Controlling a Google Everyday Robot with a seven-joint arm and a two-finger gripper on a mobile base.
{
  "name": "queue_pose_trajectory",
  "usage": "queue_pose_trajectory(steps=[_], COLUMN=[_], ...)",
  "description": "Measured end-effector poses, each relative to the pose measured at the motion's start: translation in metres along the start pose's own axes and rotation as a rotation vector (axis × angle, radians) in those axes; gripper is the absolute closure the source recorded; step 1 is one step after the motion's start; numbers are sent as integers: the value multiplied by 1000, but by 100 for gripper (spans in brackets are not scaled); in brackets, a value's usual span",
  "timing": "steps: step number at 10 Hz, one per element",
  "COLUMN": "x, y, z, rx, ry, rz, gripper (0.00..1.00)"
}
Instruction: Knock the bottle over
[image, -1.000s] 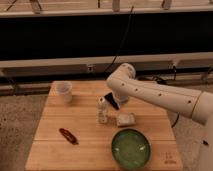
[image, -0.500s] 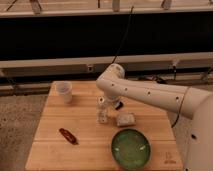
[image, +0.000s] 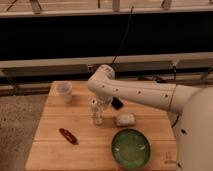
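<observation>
We see a wooden table (image: 50, 145) before a dark wall; our gripper (image: 98, 104) is against the top of the upright bottle (image: 97, 116). A cup (image: 64, 92) stands far left, a green bowl (image: 131, 148) near right.

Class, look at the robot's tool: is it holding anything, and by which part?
It cannot be told. The tool sits right at the top of the upright bottle, but no grip on it shows.

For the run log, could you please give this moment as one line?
bottle: upright on table | end effector: against bottle's top | task: not yet done
</observation>
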Motion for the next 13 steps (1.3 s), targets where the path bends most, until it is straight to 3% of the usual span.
queue_pose_trajectory(steps=[2,4,8,11,13], x=[-13,-44,-56,-84,-86], y=[-6,-21,-26,-38,-40], z=[0,1,1,1,0], rx=[4,16,21,33,39], ry=[-10,-29,-40,-71,-77], rz=[-30,-100,-159,-240,-260], gripper=[100,100,100,100,100])
